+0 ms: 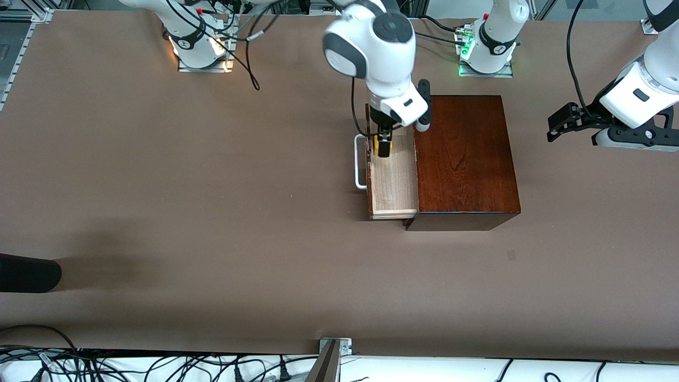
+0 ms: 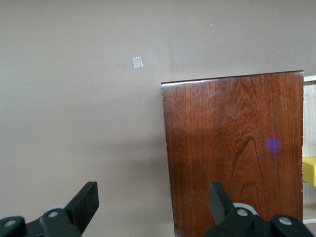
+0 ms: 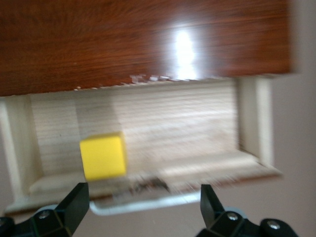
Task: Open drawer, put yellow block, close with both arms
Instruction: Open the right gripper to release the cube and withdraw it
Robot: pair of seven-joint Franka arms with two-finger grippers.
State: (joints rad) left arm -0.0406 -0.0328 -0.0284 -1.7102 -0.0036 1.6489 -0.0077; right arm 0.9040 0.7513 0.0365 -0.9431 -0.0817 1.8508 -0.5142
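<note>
Over the pulled-out drawer (image 1: 392, 180) you have the right gripper (image 1: 383, 142), hanging above the end of the tray nearest the arms' bases. Your right wrist view shows its fingers (image 3: 75, 203) spread wide with nothing between them. The yellow block (image 3: 102, 156) sits on the pale wood floor of the drawer, apart from those fingers; from the front camera you see it (image 1: 383, 147) just under the gripper, close to the dark drawer front. The white bar handle (image 1: 360, 162) sticks out from that front, toward the right arm's end of the counter (image 1: 159, 185).

You can see the drawer belongs to a glossy reddish-brown wooden box (image 1: 464, 159) standing on the counter, and the tray is drawn well out of it, its light inside bare except for the block.

Your left gripper (image 1: 554, 127) waits in the air over the counter at the left arm's end, beside the box and clear of it. Your left wrist view shows its fingers (image 2: 85, 200) standing wide apart and empty, with the box top (image 2: 232, 148) and a sliver of the block (image 2: 310, 171) below them.
</note>
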